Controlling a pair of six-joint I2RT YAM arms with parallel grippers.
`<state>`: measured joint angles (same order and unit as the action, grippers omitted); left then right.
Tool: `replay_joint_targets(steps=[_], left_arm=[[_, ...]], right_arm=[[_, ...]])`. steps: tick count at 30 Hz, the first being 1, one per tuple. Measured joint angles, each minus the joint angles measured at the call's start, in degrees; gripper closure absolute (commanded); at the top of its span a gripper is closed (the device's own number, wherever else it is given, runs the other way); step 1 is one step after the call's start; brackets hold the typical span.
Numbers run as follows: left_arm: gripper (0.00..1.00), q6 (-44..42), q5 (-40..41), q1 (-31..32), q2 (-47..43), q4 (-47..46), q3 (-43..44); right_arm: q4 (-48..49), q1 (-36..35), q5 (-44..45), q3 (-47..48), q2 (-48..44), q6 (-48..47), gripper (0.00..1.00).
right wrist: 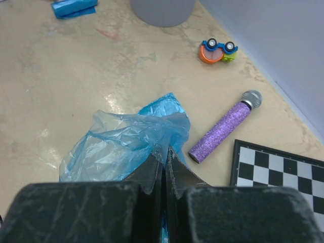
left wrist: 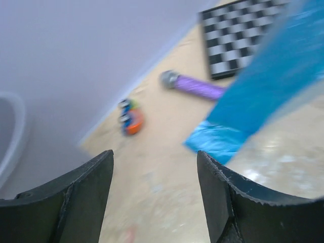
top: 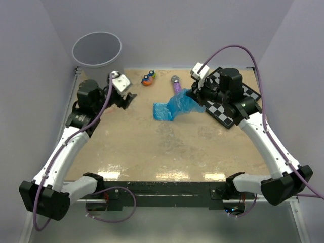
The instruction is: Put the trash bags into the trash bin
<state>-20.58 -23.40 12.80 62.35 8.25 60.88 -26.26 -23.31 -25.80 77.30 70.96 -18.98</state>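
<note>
Right gripper point(right wrist: 164, 163): jaws closed on trash bags point(right wrist: 121, 144), frame centre.
Left gripper point(left wrist: 154, 174): jaws wide, empty.
Trash bin point(top: 96, 65): upper left.

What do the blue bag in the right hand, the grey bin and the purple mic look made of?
Blue bag: thin plastic film, translucent and glossy, heavily crinkled.
Grey bin: probably moulded plastic, with smooth matte walls and a paler rim.
Purple mic: glittery textured handle and a silvery head; its core material is unclear.
</note>
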Motion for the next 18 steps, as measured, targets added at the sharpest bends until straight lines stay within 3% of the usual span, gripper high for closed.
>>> replay_joint_targets(steps=[5,11,18], left_arm=[[0.30,6.12,-6.60,8.37,8.11,0.46,4.72],[0.34,17.81,-11.85,11.32,13.35,-1.42,6.45],[0.39,25.53,-17.79,13.64,15.65,-5.07,9.86]], right_arm=[[0.28,-0.79,-1.25,1.31,3.30,2.71,1.00],[1.53,-2.34,-1.27,1.68,3.67,4.22,1.00],[2.64,-4.59,-0.72,1.77,3.67,4.87,1.00]])
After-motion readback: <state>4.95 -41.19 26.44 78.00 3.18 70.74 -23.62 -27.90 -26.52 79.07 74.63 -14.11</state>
